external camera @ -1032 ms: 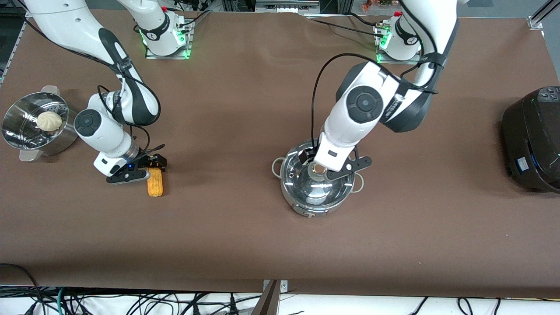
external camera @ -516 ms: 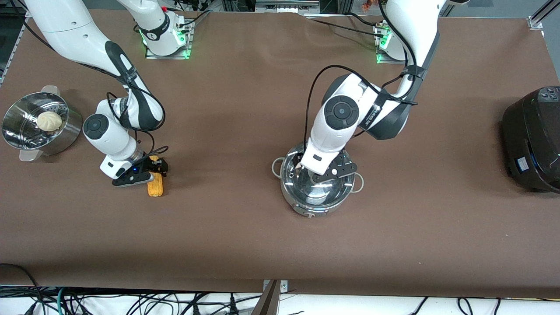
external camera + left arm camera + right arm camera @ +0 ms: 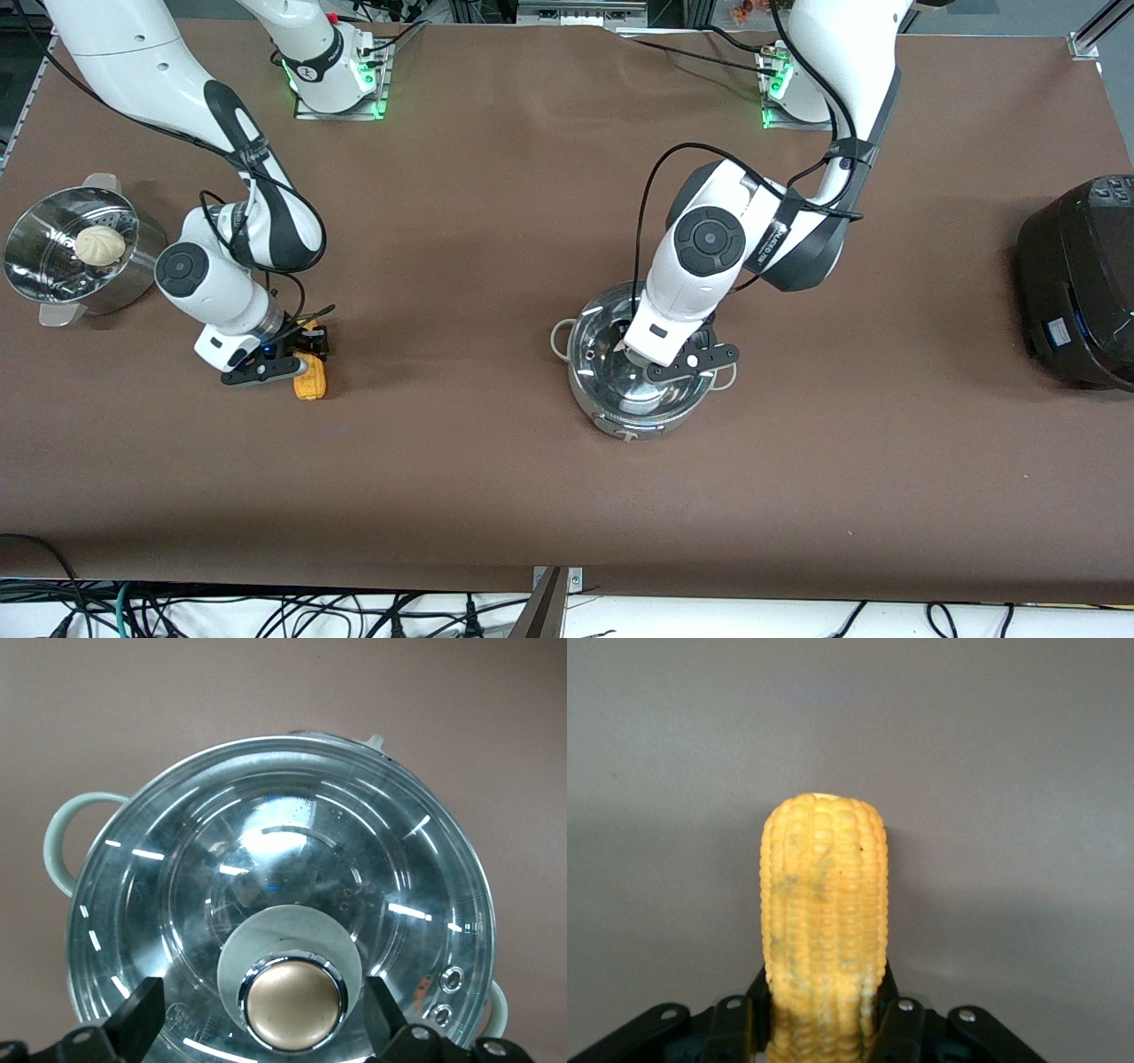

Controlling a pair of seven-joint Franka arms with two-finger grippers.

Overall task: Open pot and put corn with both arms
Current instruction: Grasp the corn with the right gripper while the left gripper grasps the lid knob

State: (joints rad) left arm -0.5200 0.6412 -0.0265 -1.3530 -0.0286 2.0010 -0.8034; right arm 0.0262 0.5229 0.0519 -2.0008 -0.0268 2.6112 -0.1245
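In the front view, the shiny round stainless-steel pot with grey loop handles stands on the brown counter near its middle, its glass lid on, and the left gripper hangs directly over that lid. The slim yellow-orange corn cob lies on the counter toward the right arm's end, with the right gripper down at it. A perforated steel steamer pot holding a round white bun sits beside that arm, and a big black cooker stands at the left arm's end. In the left wrist view, the left gripper's fingers are spread wide on either side of the lid's copper-coloured knob, clear of it. In the right wrist view, the right gripper's fingers press against both sides of the corn cob's near end, pinching it while it lies on the counter.
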